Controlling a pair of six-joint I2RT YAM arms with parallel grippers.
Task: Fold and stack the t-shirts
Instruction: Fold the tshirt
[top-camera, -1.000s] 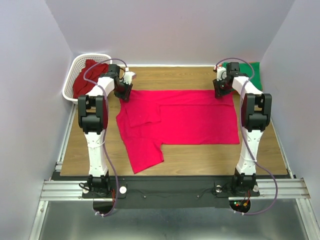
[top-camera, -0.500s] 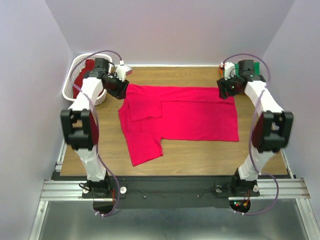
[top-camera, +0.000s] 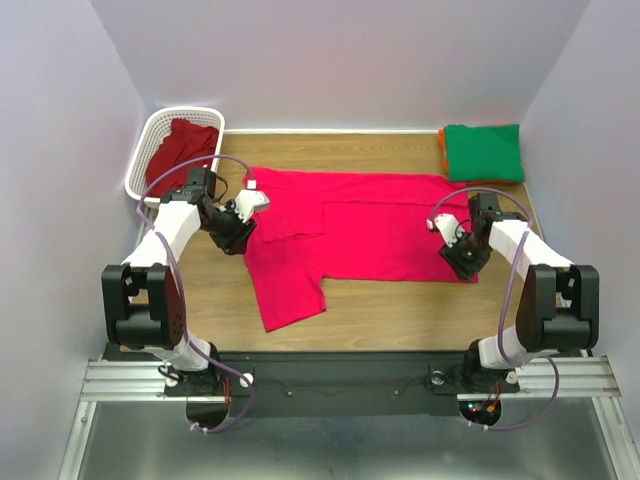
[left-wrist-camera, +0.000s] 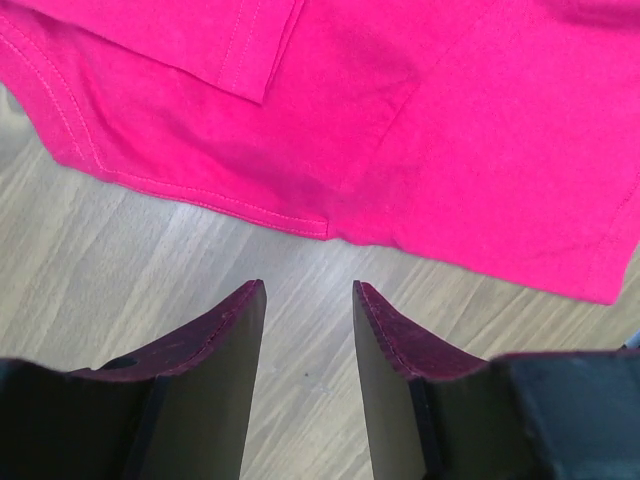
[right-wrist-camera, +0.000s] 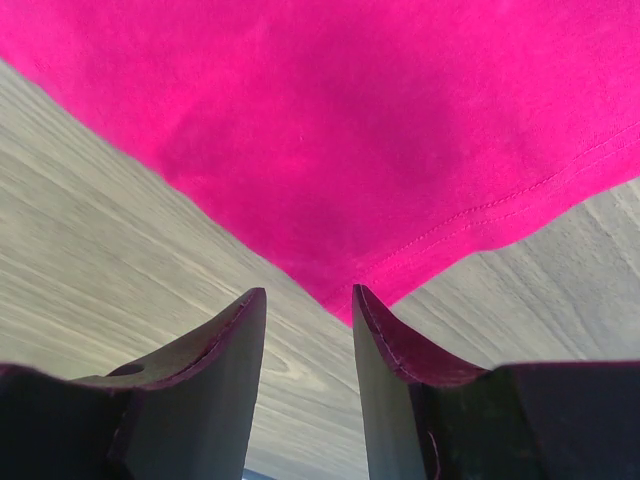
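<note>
Where it lies spread flat on the wooden surface, the bright pink-red t-shirt shows one part folded over its body.
Left gripper: jaws partly apart, nothing between them, over bare wood just beside that shirt's left edge.
Right gripper: jaws partly apart, empty, at its near right corner.
Green t-shirt: folded, beyond its far right corner, atop an orange t-shirt.
Crimson t-shirt: bunched in the white lattice basket, beyond its far left corner.

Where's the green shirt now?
In the top view, the folded green cloth t-shirt sits at the far right corner of the wooden table, atop an orange shirt, beyond the spread pink-red shirt.
</note>
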